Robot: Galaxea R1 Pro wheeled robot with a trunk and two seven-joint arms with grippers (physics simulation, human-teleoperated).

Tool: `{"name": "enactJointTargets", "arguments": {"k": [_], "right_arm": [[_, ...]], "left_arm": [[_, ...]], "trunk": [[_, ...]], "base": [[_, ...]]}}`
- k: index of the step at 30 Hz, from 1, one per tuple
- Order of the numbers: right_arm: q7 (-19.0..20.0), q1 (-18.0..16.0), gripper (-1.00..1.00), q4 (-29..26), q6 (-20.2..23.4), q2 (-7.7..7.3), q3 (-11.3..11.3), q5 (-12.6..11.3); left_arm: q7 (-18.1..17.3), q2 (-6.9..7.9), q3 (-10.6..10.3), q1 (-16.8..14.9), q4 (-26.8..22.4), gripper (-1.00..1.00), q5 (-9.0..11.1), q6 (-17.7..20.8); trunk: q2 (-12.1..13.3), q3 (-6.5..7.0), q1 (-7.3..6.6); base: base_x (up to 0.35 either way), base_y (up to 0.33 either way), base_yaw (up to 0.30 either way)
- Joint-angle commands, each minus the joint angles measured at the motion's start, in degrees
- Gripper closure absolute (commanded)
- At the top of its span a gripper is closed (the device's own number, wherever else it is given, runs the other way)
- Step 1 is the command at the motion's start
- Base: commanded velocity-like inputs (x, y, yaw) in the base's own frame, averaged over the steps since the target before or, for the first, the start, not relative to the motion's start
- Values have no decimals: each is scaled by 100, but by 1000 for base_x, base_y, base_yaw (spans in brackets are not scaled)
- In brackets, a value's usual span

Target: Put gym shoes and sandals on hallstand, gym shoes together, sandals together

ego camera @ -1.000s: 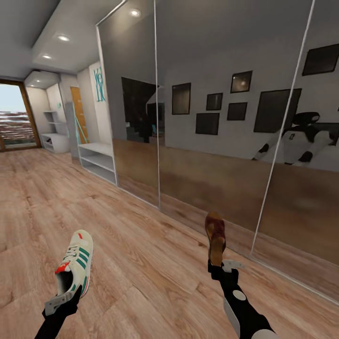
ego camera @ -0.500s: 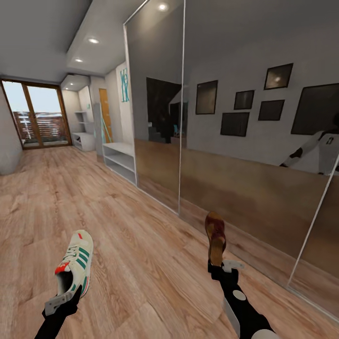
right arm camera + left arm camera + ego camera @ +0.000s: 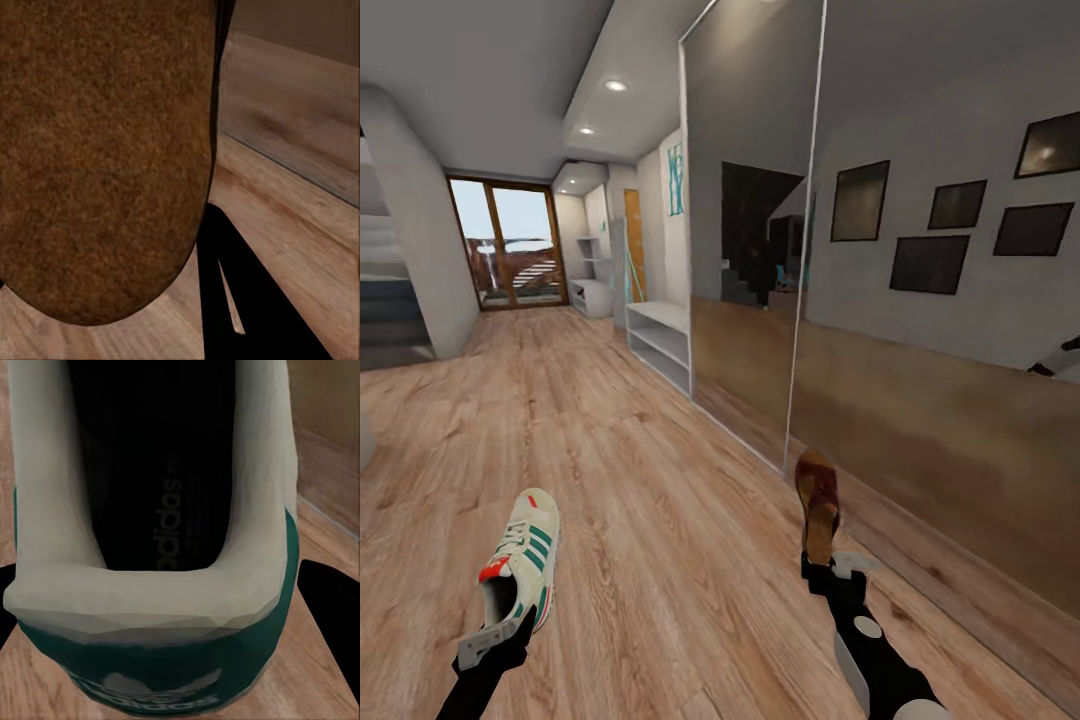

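Corridor floor (image 3: 640, 500) of light wood plank runs far ahead to a glazed door; mirrored panels line the right wall.

Gym shoe (image 3: 518, 570), cream with green stripes: carried off the floor, near left, toe pointing away. Left gripper (image 3: 493, 640) has its fingers closed on the heel; the left wrist view looks straight into the shoe's opening (image 3: 150, 510), green heel collar between dark fingers.

Sandal (image 3: 819, 505), dark brown: held roughly level, near right, by the right gripper (image 3: 830, 570), fingers clamped at its heel. Brown surface (image 3: 97, 150) sits close against the right wrist camera.

Other shoe and other sandal: not spotted.

White shelf units stand against the right wall well ahead: a low one (image 3: 660, 340) nearer, and a taller one (image 3: 592, 290) with upper shelves far off by the door, likely the hallstand.

Step, as judged: transport, one item per arm. Next calls for driving down the corridor to the far unit, keeping both grips firm, then setting each item on the rack with room beside it for its partner.
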Motion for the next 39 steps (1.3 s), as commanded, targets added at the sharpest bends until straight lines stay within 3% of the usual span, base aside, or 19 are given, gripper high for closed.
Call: {"name": "enactJointTargets", "arguments": {"k": [1,39], "right_arm": [[-4,-3,100,0,-12,6,-29,29],[-6,-3,100,0,-9,15,-29,29]], "left_arm": [[-30,0,-40,-4,8,100,65,-13],[-30,1,-36,-3,7,100,65,-13]], "trunk": [[-2,-8,2],[-2,-183,2]], "base": [[348,0,292],[346,0,272]]}}
